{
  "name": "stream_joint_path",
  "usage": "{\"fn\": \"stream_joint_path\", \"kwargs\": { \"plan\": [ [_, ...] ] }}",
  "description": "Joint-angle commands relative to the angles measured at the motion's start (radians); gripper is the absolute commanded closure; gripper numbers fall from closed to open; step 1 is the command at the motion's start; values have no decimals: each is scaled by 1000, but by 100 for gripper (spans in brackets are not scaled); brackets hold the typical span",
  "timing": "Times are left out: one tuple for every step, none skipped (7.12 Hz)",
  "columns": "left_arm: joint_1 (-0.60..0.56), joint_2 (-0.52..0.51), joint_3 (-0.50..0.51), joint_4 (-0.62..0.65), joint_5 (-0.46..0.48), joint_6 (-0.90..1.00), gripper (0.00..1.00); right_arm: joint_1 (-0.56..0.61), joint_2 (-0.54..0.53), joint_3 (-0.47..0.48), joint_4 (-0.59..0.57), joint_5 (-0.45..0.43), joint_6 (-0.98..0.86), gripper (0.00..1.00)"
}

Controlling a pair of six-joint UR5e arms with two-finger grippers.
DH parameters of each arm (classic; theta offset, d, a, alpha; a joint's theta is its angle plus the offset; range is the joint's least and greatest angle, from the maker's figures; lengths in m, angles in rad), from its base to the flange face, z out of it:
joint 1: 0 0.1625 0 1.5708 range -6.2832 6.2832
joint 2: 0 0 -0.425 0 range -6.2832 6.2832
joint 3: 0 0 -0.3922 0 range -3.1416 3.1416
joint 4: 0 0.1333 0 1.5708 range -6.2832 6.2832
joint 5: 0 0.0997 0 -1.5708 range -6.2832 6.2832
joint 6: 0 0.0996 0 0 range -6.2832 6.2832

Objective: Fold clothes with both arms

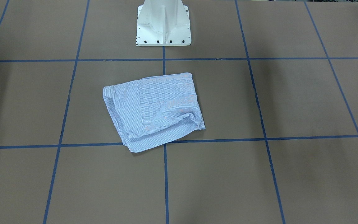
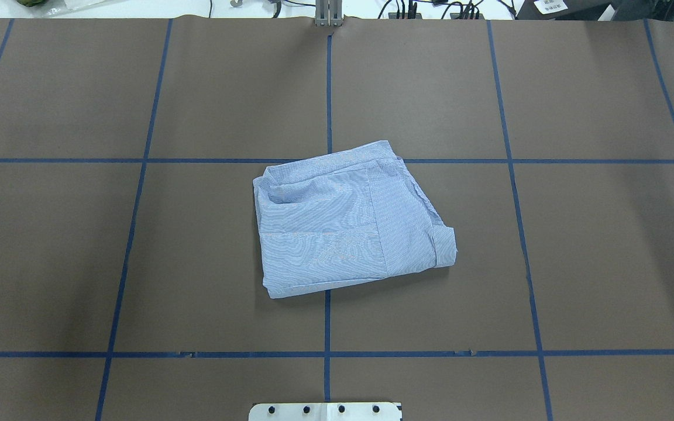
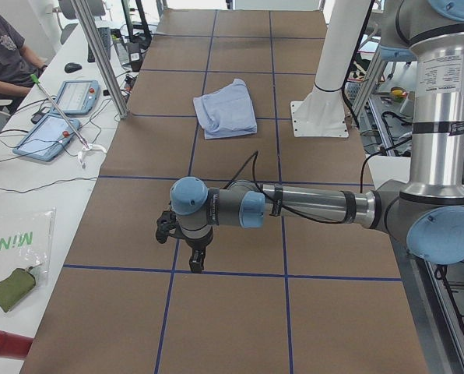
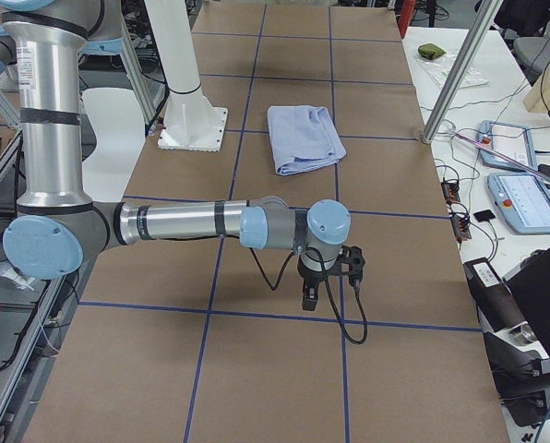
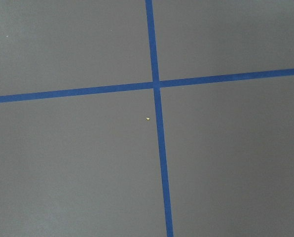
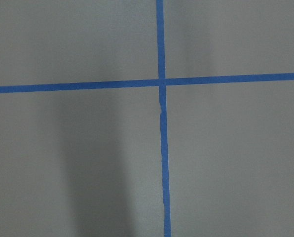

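the shirt (image 2: 343, 222) lies on the surface (image 2: 606, 263) as a compact, roughly rectangular folded packet. its layers are stepped at the edges and one corner is rolled over. it covers part of the centre line of blue tape (image 5: 157, 84) and sits in front of the pedestal (image 1: 163, 25), apart from it. nothing touches the shirt. the left end effector (image 3: 195, 265) appears only in the exterior left view. there it points down at the surface close to a tape line, at the end of the left arm (image 3: 310, 206), whose forearm runs about level above the surface. whether this end effector is open or closed cannot be told. relative to it, the shirt is well apart, farther along the surface toward the pedestal. the right end effector (image 4: 309, 300) appears only in the exterior right view. it also points down just above a tape line, carried by the right arm (image 4: 183, 221) with its forearm about level. its state cannot be told either. relative to it, the shirt is again well apart, farther along the surface, beside the pedestal. each wrist view looks straight down on brown surface with one tape crossing below the end effector. the right wrist view also shows a soft dark shadow band on the surface.
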Motion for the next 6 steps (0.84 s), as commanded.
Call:
{"fn": "stream_joint_path", "kwargs": {
  "plan": [
    [0, -1, 0, 0, 1, 0, 1, 0, 1, 1, 1, 0, 0, 0],
    [0, -1, 0, -2, 1, 0, 1, 0, 1, 10, 0, 0, -2, 0],
    [0, -1, 0, -2, 1, 0, 1, 2, 1, 13, 0, 2, -2, 0],
    [0, -1, 0, -2, 1, 0, 1, 2, 1, 14, 0, 2, -2, 0],
    [0, -1, -1, 0, -1, -2, 1, 2, 1, 14, 0, 2, -2, 0],
    [-1, -1, -16, -2, -7, 1, 1, 2, 1, 14, 0, 2, -2, 0]
  ]
}}
